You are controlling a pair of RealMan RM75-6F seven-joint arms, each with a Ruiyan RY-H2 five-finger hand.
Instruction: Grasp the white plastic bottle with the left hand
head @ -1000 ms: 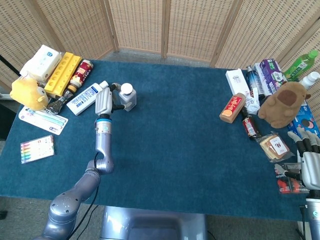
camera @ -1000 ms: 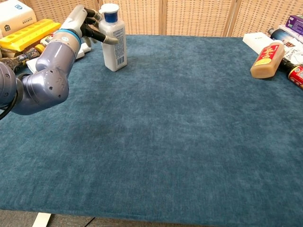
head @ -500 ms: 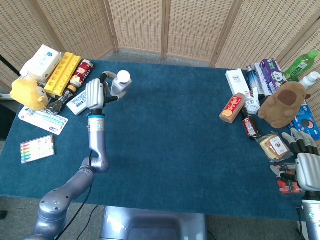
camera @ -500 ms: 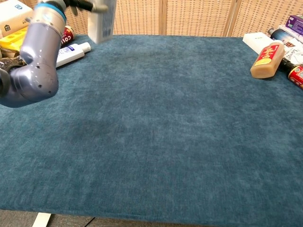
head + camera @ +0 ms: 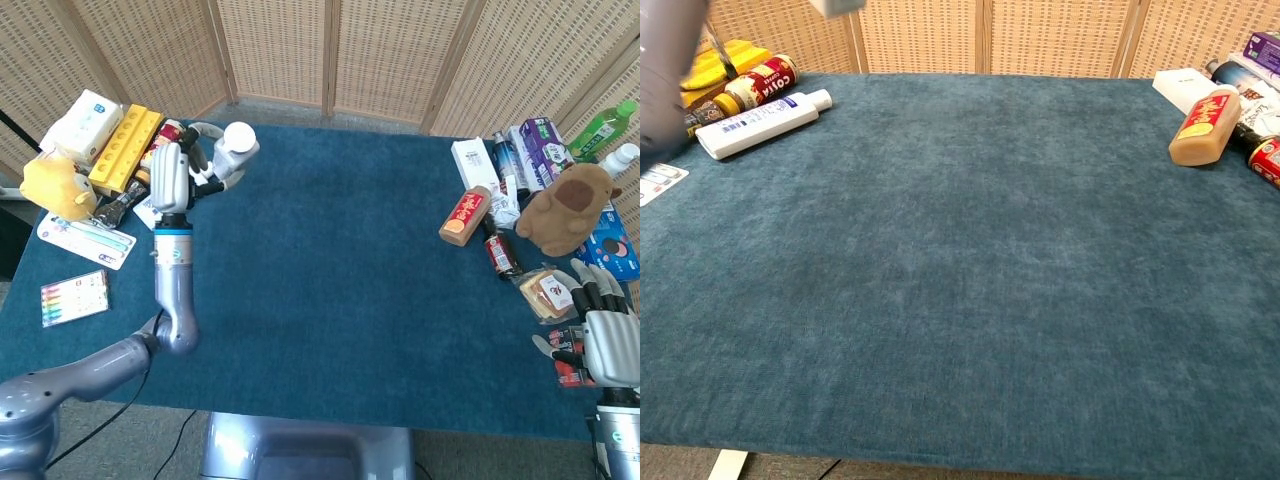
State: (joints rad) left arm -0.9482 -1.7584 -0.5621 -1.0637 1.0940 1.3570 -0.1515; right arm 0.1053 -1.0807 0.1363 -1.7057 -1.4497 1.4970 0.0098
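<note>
Glossy silver-grey left arm (image 5: 165, 300) with rounded joints, blue wrist ring, pale left hand (image 5: 172, 176); right hand (image 5: 608, 340) pale with dark middle finger segments.

Bright, even light with soft shadows — sharp throughout, only the chest view's top-left corner motion-blurred.

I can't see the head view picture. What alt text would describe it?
Seen from above, the robot's left hand holds a white plastic bottle over the far left of a blue table. Snacks, bottles and soft toys line both side edges, and the right hand rests open at the near right corner.
</note>
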